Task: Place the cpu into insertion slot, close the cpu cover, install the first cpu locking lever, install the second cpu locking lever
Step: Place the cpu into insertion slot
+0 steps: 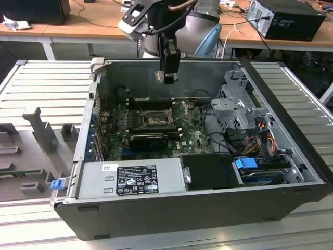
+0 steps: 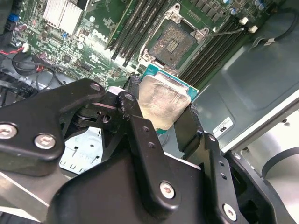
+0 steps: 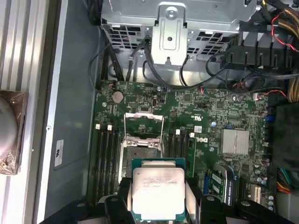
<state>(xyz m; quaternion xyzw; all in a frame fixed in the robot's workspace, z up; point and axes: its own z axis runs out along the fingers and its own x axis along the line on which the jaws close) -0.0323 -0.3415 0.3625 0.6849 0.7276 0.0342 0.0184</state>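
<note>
Jaws clamped on the cpu, pinching two opposite edges; pale metal face toward the camera in the second wrist view, green rim showing past the tips.

Cpu off the board: in the exterior view it hung at the jaw tips, high over the open case, near the rear wall.

Insertion slot lay beyond the tips and below them, on the motherboard. Centre bare, nothing seated in it. In the first wrist view the cpu's far edge overlapped the near part of the slot, so the slot sat almost straight ahead of the jaws, with little sideways offset.

Cpu cover was swung up off the slot on the side away from the jaws, window frame open.

Judgement: cpu edges ran roughly parallel to the slot frame; exact corner match could not be told. Placement not yet done; cover and levers not yet closed.
</note>
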